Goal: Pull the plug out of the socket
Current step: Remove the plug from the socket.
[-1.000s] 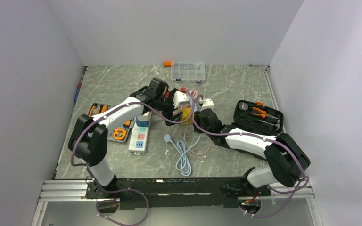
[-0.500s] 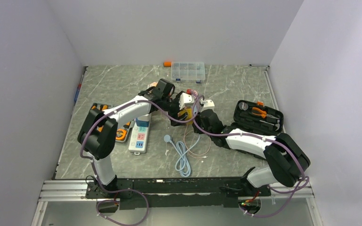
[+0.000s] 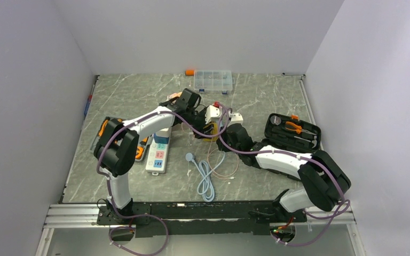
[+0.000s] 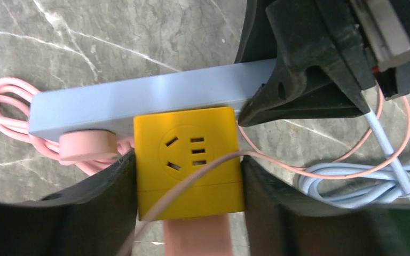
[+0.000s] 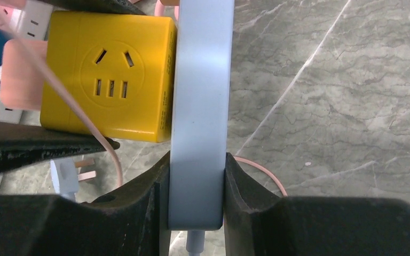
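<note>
- The left gripper (image 4: 187, 160) hugs the yellow cube (image 5: 109, 77). Its two black fingers (image 4: 107, 192) press on two opposite sides of the cube.
- The right gripper (image 5: 196, 160) holds the socket (image 5: 200, 80) by one end. The socket is a long pale blue bar. The gripper's fingers (image 5: 245, 197) squeeze its two flat sides.
- The socket is just in front of the clear box (image 3: 212, 81), a bit nearer the arms.
- The bar's long way runs straight out from the right gripper. Its far end points roughly toward the clear box.
- In the left wrist view the bar lies across the picture, with its right end a little higher.
- The cube is stuck into one long side of the bar. It sticks out sideways, toward the left gripper.
- The cube's face with the holes shows in both wrist views.
- A round pink plug (image 4: 85, 146) sits in the same side of the bar. It is just beside the cube, on the clear box side.
- A thin pink wire (image 4: 203, 168) lies across the cube's face.
- A pale blue cord (image 5: 195, 242) comes out of the bar's end at the right gripper, the end away from the clear box.
</note>
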Tool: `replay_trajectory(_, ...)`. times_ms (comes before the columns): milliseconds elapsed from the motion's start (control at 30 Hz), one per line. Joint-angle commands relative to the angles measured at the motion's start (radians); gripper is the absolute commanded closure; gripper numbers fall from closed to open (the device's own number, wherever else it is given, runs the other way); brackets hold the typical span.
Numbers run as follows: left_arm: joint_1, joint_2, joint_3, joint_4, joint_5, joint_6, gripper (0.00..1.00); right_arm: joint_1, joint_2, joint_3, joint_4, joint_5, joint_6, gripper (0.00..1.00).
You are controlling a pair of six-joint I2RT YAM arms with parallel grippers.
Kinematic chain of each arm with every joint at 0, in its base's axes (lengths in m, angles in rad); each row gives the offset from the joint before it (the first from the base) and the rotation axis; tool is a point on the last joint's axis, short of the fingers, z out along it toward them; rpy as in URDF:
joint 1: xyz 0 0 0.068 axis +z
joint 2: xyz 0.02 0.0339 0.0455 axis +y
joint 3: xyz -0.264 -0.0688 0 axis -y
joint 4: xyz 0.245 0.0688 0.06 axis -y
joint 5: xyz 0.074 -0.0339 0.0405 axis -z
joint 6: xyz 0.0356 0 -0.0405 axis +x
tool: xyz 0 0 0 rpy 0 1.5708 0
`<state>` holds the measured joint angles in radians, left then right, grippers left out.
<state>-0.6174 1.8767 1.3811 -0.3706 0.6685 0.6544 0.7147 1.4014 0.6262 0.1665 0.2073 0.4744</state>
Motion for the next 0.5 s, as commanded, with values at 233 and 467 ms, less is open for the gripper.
replay_trajectory(233, -0.004, 0.001, 0.035, -0.118, 0.006, 0.132, 0.81, -0.014, -0.013, 0.007, 0.173, -0.087, 0.027, 1.0)
replay_trajectory(467, 0.014, -0.003, 0.051, -0.189, -0.017, 0.133, 1.0, -0.017, -0.005, -0.013, 0.14, 0.071, 0.033, 1.0)
